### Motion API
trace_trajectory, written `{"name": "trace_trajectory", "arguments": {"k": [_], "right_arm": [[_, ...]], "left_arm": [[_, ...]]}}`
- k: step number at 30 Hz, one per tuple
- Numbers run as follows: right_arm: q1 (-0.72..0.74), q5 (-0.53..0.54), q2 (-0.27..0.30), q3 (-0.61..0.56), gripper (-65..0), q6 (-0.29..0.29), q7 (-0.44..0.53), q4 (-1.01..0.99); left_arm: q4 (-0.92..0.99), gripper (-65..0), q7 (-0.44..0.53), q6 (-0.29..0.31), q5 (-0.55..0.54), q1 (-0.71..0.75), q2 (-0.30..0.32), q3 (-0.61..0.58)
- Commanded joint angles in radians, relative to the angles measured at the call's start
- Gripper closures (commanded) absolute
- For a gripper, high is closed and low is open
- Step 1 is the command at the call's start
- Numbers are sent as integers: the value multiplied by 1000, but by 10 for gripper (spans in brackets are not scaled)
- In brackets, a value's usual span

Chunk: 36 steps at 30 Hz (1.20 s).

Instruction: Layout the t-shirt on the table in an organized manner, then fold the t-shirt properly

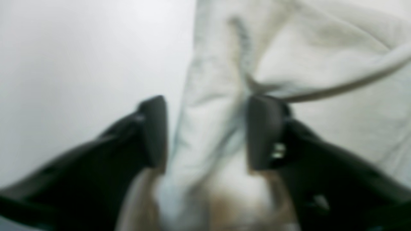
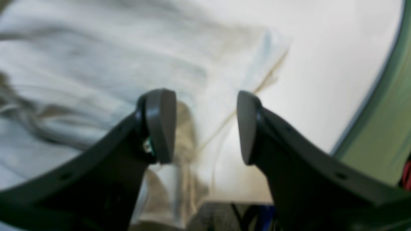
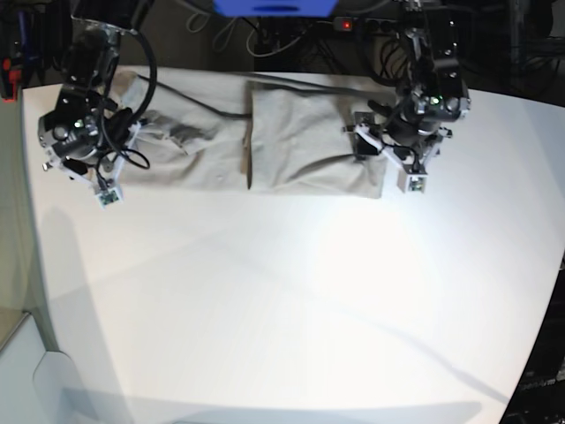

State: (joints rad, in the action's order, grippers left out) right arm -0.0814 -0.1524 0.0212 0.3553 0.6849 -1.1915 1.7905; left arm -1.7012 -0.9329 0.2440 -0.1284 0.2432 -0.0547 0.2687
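since the left wrist view is sitting blurred and close over the cloth, details are soft: the left hand (image 1: 207, 131) is standing with its two dark pads well apart, a raised fold of the t-shirt (image 1: 321, 64) running up between them. whether the pads are pinching that fold or only straddling it, i cannot tell. bare white desk (image 1: 80, 64) is lying to the left of the cloth edge.

right wrist view: the right hand (image 2: 207, 126) is also showing a clear gap between its pads, a corner of the t-shirt (image 2: 96, 64) lying under and between them, close to the rim of the desk (image 2: 321, 80). grip or no grip is unclear here too.

base view: the t-shirt (image 3: 291, 132) is lying stretched as a long band across the far part of the desk (image 3: 309, 300), one hand at each end, right hand (image 3: 84, 163) on the view's left, left hand (image 3: 397, 155) on its right. judging by this, both are working the ends to pull the garment flat; folding is already begun.
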Motion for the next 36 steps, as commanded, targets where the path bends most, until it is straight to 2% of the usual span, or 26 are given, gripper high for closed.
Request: {"name": "trace_trajectory", "arguments": {"k": [1, 4, 6, 7, 14, 24, 33, 36], "right_arm": [[7, 1, 7, 6, -315, 13, 8, 16], [7, 1, 4, 18, -317, 13, 5, 16], [7, 1, -5, 20, -334, 13, 5, 16], [7, 1, -7, 26, -346, 13, 5, 16], [7, 3, -22, 52, -401, 13, 5, 15], [21, 3, -70, 49, -401, 13, 9, -36], [64, 6, -70, 50, -397, 13, 14, -189], [64, 61, -70, 50, -391, 13, 6, -189]], "left_arm": [[-3, -282, -18, 4, 14, -8, 6, 2], [0, -108, -18, 4, 14, -17, 9, 2], [-1, -46, -18, 4, 14, -17, 9, 7], [-1, -36, -18, 4, 14, -17, 9, 20], [-1, -33, -18, 4, 13, -18, 5, 86], [-1, -32, -18, 4, 13, -8, 6, 86], [-6, -32, -18, 4, 13, 0, 5, 86], [-6, -32, -18, 4, 13, 0, 5, 86]]}}
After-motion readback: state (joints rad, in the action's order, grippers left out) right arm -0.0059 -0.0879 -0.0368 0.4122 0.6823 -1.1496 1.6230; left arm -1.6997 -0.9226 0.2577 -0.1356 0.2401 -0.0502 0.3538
